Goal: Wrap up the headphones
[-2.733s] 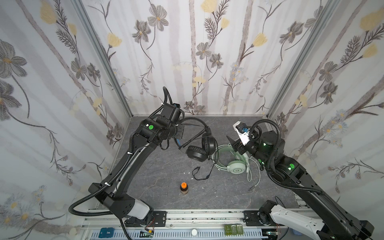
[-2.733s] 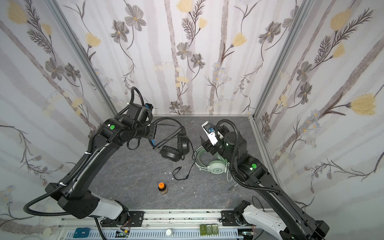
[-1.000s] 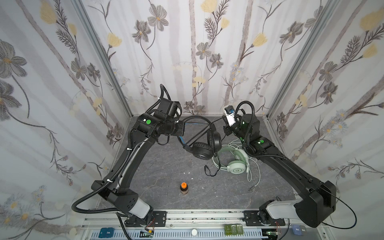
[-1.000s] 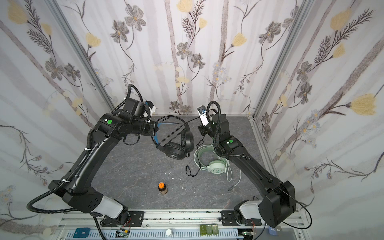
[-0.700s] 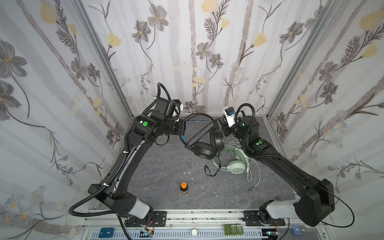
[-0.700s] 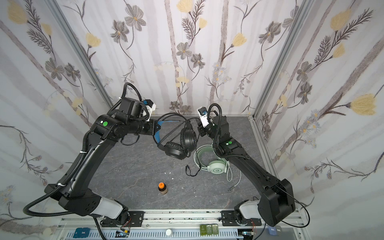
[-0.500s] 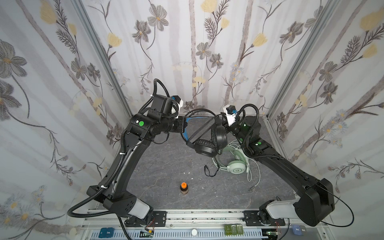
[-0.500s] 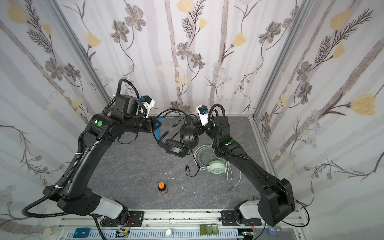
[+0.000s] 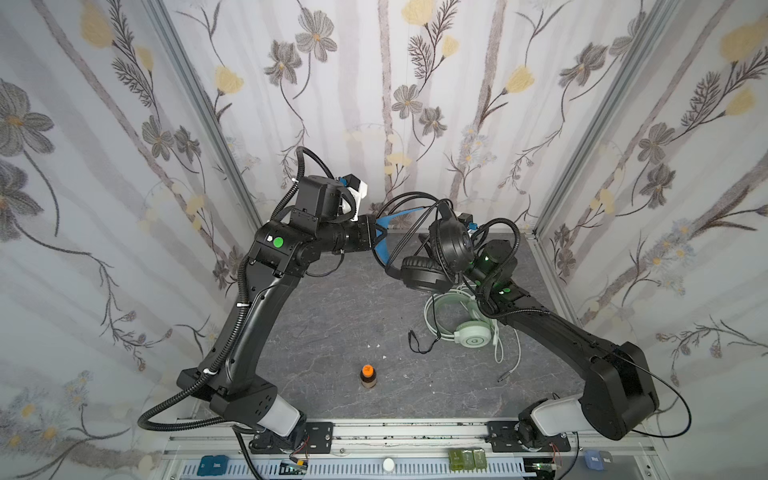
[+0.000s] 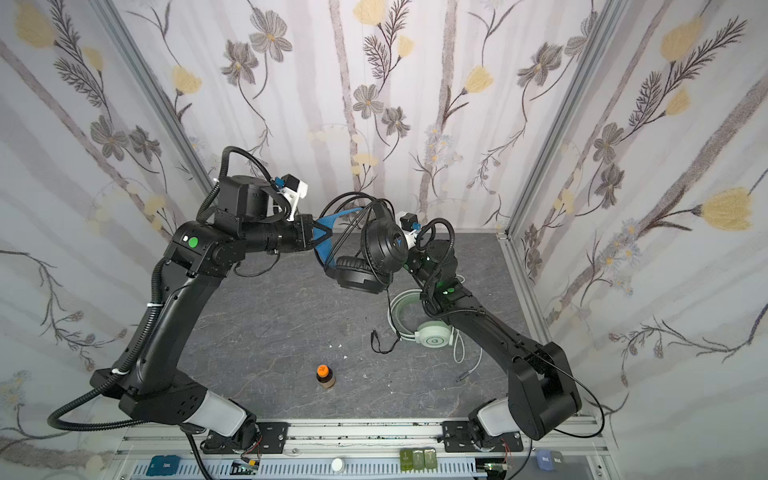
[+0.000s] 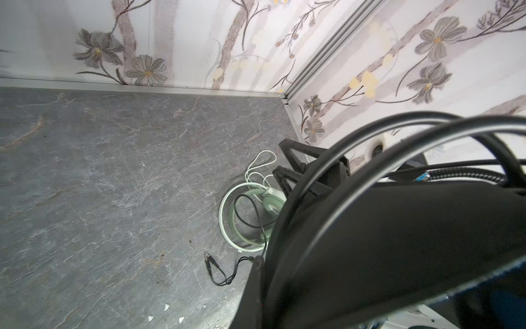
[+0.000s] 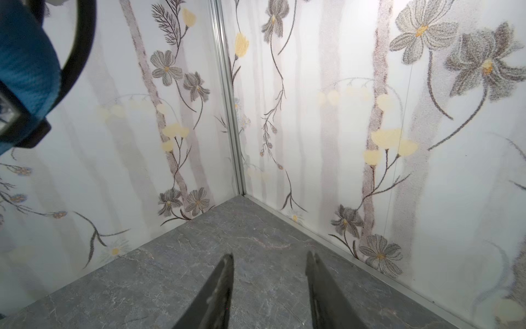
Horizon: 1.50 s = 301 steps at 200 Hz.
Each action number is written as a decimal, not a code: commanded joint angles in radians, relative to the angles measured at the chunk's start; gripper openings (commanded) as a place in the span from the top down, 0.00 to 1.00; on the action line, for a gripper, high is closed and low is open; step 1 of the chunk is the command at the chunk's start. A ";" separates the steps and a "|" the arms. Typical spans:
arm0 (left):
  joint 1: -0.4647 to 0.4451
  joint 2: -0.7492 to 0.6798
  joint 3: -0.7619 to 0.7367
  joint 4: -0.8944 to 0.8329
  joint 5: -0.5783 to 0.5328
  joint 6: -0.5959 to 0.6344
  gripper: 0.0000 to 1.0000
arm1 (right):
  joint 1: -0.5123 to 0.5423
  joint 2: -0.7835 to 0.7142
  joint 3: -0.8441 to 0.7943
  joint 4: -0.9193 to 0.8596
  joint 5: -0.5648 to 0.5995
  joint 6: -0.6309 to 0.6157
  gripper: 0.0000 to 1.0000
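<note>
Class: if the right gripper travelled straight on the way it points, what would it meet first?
The open right gripper holds nothing and aims low toward a wall corner. It would probably meet the grey stone-patterned tabletop first, just before the floral-papered wall; depth is unclear.

The left arm (image 9: 257,316) is raised from the table's front edge and bent at the elbow, its forearm held level above the back of the table, and the left gripper (image 9: 375,233) is closed on the black headphones (image 9: 451,245). The right arm (image 9: 552,328) is stretched from the front right corner towards the back right corner. In the right wrist view the right gripper (image 12: 270,284) is seen with its jaws parted and nothing between them.
</note>
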 commanded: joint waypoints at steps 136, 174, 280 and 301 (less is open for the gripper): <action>0.014 0.031 0.008 0.449 -0.010 -0.348 1.00 | 0.063 0.134 -0.094 0.192 -0.016 0.171 0.77; 0.012 0.039 -0.043 0.575 -0.047 -0.435 1.00 | 0.093 0.147 -0.076 0.148 0.018 0.165 0.75; 0.004 0.070 -0.066 0.743 -0.192 -0.497 1.00 | 0.148 0.123 -0.155 0.100 0.016 0.162 1.00; 0.004 0.075 -0.064 0.758 -0.214 -0.501 1.00 | 0.150 0.102 -0.175 0.089 0.017 0.156 1.00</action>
